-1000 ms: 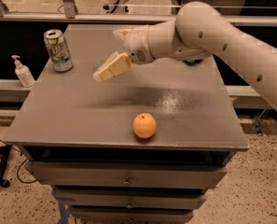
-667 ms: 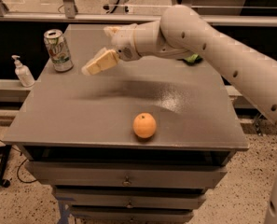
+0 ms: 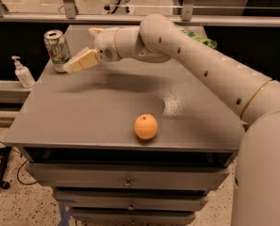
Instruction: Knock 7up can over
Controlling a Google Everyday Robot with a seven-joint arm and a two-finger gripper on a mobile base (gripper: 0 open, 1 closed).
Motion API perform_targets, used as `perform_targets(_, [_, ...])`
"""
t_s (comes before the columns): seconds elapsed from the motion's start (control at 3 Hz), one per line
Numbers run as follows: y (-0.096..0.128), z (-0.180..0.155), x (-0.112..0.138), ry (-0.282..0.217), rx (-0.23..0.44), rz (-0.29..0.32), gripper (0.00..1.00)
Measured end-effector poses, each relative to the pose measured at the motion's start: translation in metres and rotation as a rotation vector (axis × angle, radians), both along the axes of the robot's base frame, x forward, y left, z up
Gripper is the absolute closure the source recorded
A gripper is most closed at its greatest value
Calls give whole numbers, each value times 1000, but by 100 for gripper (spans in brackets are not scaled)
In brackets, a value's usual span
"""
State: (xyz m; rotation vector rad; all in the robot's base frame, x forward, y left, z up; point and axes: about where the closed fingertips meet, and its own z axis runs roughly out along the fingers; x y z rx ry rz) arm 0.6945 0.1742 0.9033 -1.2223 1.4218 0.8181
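The 7up can stands upright at the far left corner of the grey table. It has a white-and-green label and a silver top. My gripper reaches in from the right on a long white arm. Its cream tip sits just right of the can's lower part, touching it or a hair away.
An orange lies near the table's front edge, right of centre. A green snack bag shows behind my arm at the far right. A pump bottle stands on a lower shelf left of the table. Drawers sit below the tabletop.
My gripper has swept left across the table's far side, from near the centre to right beside the can. The can and the orange have not moved.
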Motion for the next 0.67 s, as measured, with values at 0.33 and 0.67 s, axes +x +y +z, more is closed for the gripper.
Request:
perform_targets(0.33, [36, 0, 9, 6, 54, 30, 0])
perform_targets(0.67, [68, -5, 12, 21, 79, 67, 0])
